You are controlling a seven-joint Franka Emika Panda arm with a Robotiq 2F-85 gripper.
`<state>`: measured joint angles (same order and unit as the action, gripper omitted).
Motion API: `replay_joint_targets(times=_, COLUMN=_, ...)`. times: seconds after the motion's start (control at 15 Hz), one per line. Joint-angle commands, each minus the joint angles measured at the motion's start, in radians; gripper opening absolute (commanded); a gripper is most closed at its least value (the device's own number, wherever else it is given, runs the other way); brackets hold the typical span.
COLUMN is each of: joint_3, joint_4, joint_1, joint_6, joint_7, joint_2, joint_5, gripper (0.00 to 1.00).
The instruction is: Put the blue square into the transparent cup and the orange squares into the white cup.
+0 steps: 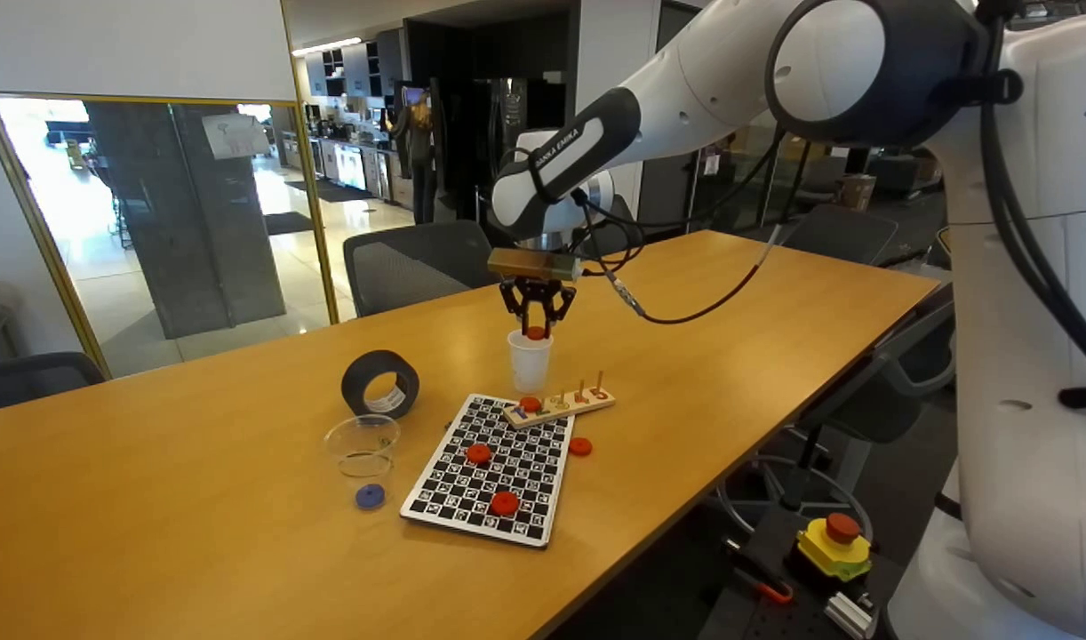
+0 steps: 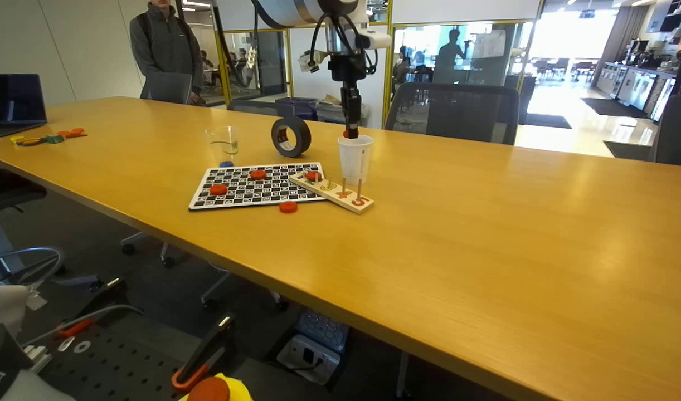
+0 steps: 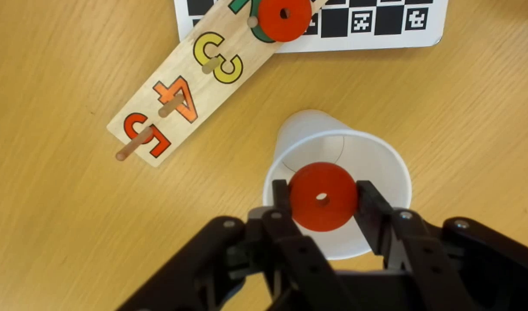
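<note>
Where the pincer (image 3: 322, 195) clamps, an orange piece (image 3: 335, 197) hangs.

This looks like an office meeting room: long table (image 2: 485, 250), mesh chairs (image 2: 452, 114), glass partition (image 1: 165, 222) (kitchenette (image 2: 636, 83) further back).

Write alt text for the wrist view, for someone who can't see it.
Gripper pinching a round orange-red piece at the mouth of a white cup, seen from above. Toward the top, another orange-red piece partly covers a wooden peg board showing 3, 4 and 5, which lies partly over a checkered board.
</note>
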<state>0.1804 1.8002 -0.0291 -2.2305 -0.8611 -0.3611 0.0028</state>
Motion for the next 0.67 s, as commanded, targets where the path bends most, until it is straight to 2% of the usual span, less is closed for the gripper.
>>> replay_joint_targets(times=0.0, joint_3=-0.005, joint_4=-0.026, joint_1=-0.009, joint_6=-0.019, joint_7=0.005, joint_2=-0.014, joint_5=0.005, gripper=0.21)
replay_joint_targets(times=0.07, joint_3=-0.005, joint_4=-0.027, joint_1=-0.01, joint_6=-0.02, joint_7=0.006, joint_2=-0.016, joint_5=0.009, gripper=0.67)
replay_joint_targets(times=0.2, joint_3=-0.007, joint_4=-0.031, joint_1=-0.012, joint_6=-0.013, joint_7=0.003, joint_2=-0.016, joint_5=0.018, gripper=0.73)
replay_joint_targets(times=0.4, joint_3=-0.007, joint_4=-0.018, joint_1=-0.003, joint_6=0.0, joint_7=-0.028, joint_2=0.006, joint_5=0.032, gripper=0.97)
replay_joint_targets(times=0.47, joint_3=-0.007, joint_4=-0.009, joint_1=0.002, joint_6=0.008, joint_7=-0.05, joint_2=0.02, joint_5=0.036, gripper=1.0)
replay_joint_targets(times=0.6, joint_3=-0.014, joint_4=0.02, joint_1=0.014, joint_6=0.013, joint_7=-0.093, joint_2=0.053, joint_5=0.042, gripper=1.0)
